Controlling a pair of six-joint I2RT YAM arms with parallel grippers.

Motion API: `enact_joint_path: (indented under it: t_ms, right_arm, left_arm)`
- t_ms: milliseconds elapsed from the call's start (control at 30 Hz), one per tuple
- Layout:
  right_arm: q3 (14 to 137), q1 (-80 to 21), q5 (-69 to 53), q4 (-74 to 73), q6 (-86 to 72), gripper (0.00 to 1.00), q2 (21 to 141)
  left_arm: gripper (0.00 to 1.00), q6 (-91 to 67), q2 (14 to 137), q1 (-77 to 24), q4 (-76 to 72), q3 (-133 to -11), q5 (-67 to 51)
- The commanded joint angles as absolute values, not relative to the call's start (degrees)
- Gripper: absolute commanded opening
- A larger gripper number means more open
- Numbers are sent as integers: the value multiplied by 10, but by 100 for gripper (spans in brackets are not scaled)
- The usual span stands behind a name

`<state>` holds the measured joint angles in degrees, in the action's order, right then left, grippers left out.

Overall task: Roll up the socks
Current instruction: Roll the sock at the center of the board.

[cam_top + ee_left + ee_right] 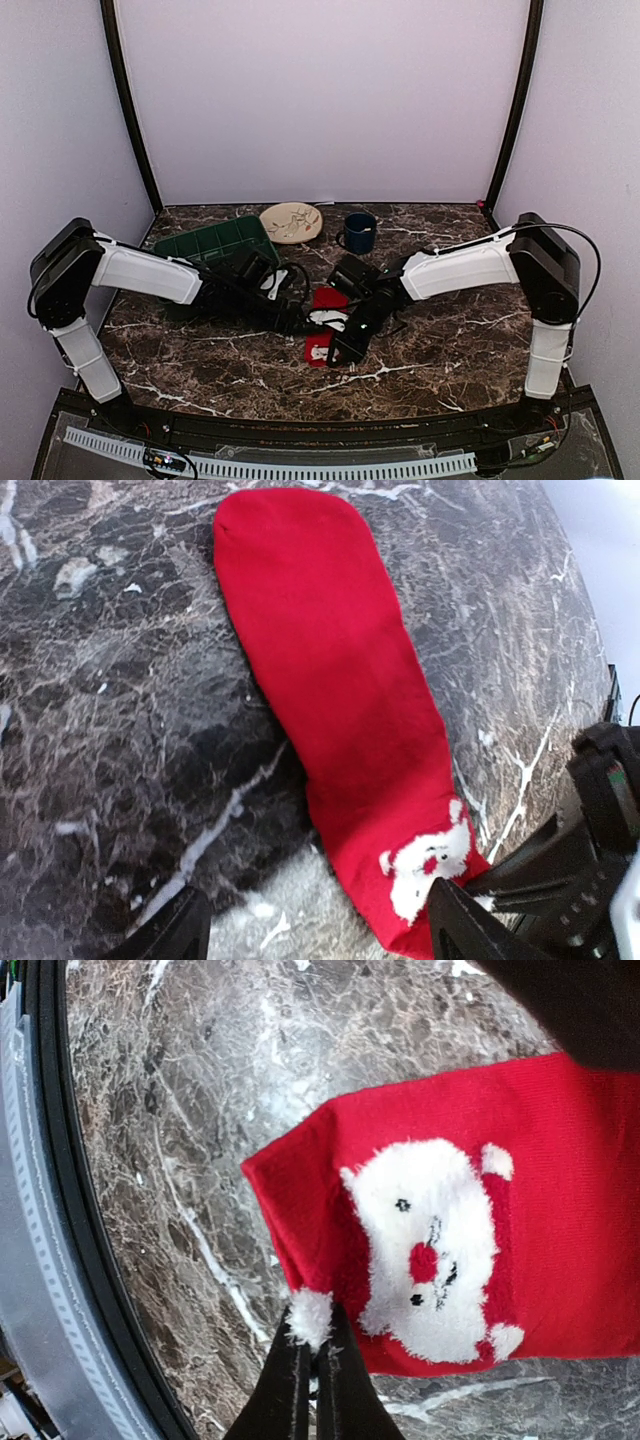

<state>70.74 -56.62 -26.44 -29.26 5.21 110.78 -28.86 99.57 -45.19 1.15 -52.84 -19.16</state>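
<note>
Open marble table (460, 345) along the near edge and at the right, left arm (150, 272) and right arm (460, 265) meeting mid-table over red socks (328, 297), green tray (215, 240) far left, plate (291, 222) and blue mug (359, 232) lining the far side

Bright, even light; soft shadow beside the sock (340, 730), wrist views bent at the edges.

Matt red knit sock (330, 700), fluffy white patch (430, 1250); glossy marbled tabletop (120, 730)
</note>
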Motion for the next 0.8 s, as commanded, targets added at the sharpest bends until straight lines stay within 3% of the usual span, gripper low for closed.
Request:
enact_joint_path:
  t_ms: [0,400,767]
  right_arm:
    - [741,-553,-327,-325,48,0,1130]
    - [792,-519,-414,-365,44,0,1189]
    - [833,-510,-458,-413,52,0,1219]
  left_arm:
    - [76,-273,934,-453,-36,-475,-184]
    - [60,-237,804,-480,-119,-372,-196]
    - [54,-131,845,-565,-100,-384,-188]
